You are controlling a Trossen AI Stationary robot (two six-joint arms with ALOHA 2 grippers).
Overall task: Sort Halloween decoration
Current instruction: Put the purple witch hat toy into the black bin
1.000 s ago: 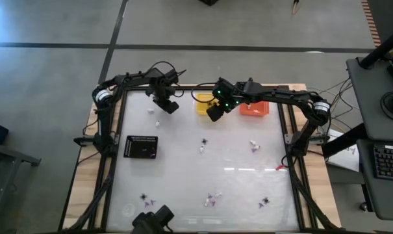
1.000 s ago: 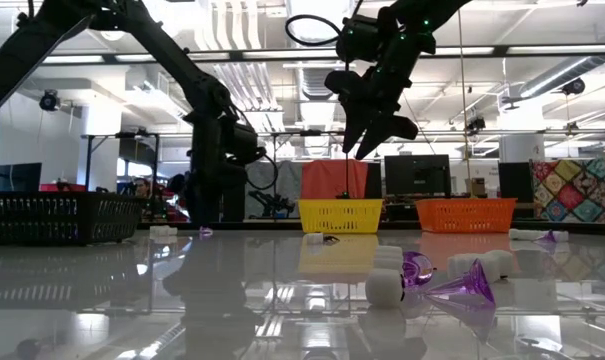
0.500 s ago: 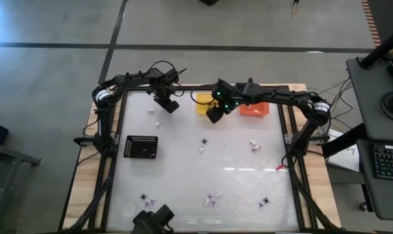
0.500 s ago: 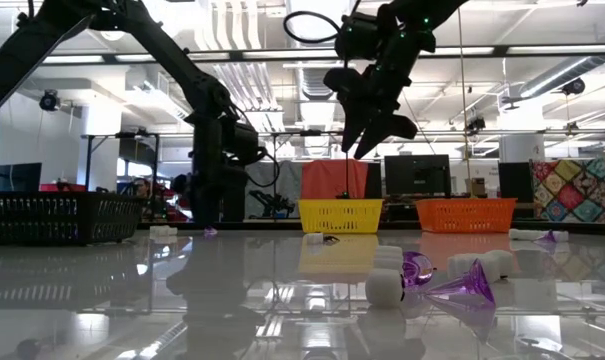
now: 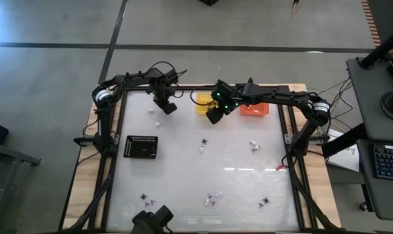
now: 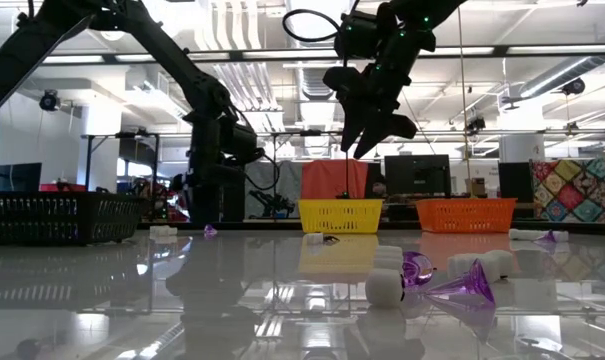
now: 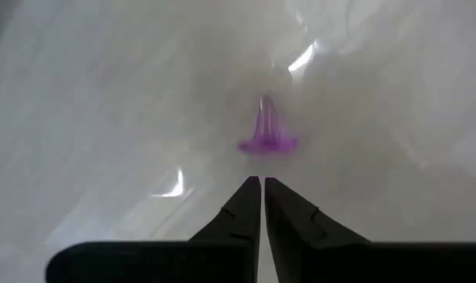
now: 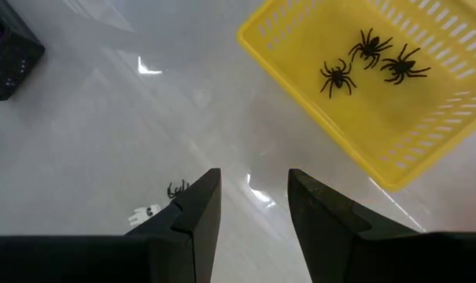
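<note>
High view shows the left arm reaching in from the table's far left corner, its left gripper lowered near the far edge; the left wrist view shows its fingers pressed together with nothing between them, pointing at one purple trinket that lies on the glossy table just beyond the tips. The right arm stretches from the far right corner across the far edge, and the right gripper hangs raised beside the yellow basket; in the low view it sits well above the table, tilted downward. Its fingers are spread apart and hold nothing. The right wrist view looks down into the yellow basket, where three black spiders lie, and on the table past the fingers are one more black spider and one white trinket just beside it. Three baskets are on the table: yellow, an orange basket just beside it along the far edge, and a black basket at the left. More trinkets lie scattered over the middle and near part of the table, too small to count surely.
</note>
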